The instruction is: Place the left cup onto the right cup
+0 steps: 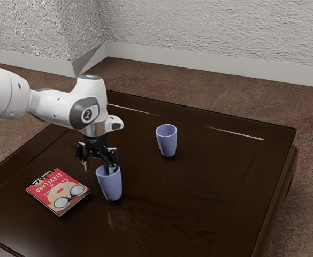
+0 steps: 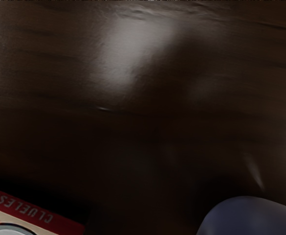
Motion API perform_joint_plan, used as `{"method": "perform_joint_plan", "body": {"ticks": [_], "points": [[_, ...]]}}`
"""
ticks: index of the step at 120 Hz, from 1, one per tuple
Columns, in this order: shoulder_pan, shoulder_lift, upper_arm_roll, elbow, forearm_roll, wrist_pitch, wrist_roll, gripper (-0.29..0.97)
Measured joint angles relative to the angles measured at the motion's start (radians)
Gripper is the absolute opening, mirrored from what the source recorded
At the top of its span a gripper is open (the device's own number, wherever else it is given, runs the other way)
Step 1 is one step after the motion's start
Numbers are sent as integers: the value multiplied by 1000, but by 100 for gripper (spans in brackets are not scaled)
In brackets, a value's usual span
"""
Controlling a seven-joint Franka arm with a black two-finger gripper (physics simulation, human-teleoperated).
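Up front, a red book [image 1: 57, 191] lay flat on the dark table [image 1: 199, 187], near the left cup [image 1: 109, 184]. That cup stood upright, mouth up, directly under the gripper [image 1: 99, 167]. The gripper hung spread wide, grasping nothing. One finger seemed to dip at the cup's rim, and the other stood clear of its wall on the book's side. Farther back, toward the exterior view's right, the right cup [image 1: 166, 140] stood upright, well apart. Judging from this, the carry would run up, back and toward that view's right, to the far cup's open mouth.
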Motion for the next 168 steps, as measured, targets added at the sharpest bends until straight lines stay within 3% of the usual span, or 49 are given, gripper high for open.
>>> {"method": "perform_joint_plan", "body": {"ticks": [23,47,78,99,116,134,152,168], "points": [[-40,-3,-1,1,15,28,-10,17],[-61,-14,0,2,12,37,-18,-2],[-100,-104,1,8,17,33,-39,-8],[-126,-97,1,221,25,31,-51,-10],[-143,28,-1,422,23,30,-55,-10],[-127,231,-14,660,14,0,-42,-10],[-74,355,-61,807,8,-47,-27,-10],[-50,391,-80,853,7,-91,-14,-11]]}}
